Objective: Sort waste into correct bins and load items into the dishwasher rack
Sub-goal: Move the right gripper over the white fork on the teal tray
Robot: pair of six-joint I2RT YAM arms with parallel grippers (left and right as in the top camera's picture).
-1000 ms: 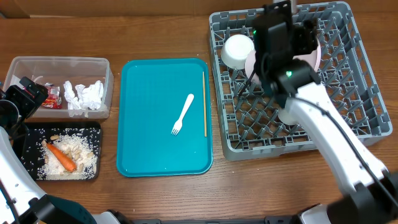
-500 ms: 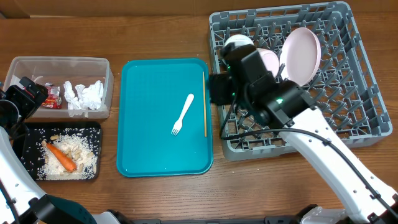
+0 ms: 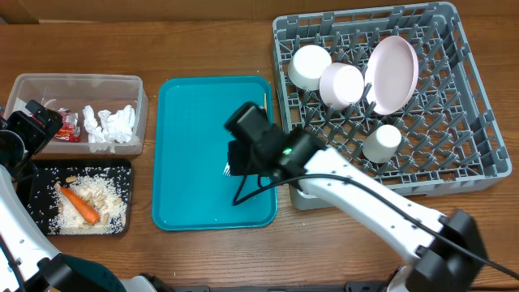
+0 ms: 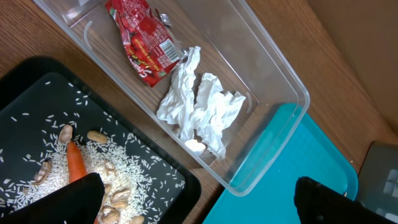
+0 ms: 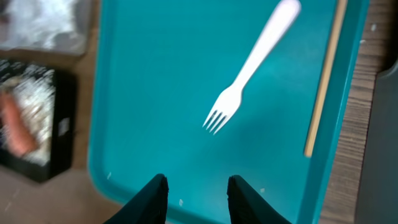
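Here the right claw (image 5: 196, 190) hangs over the teal tray (image 5: 149, 74), its jaws slightly parted and empty, near the white fork (image 5: 247, 71) lying beside a chopstick (image 5: 326, 81). The left claw (image 4: 199, 193) gapes wide above the clear tub (image 4: 283, 76) and black tray (image 4: 158, 177).
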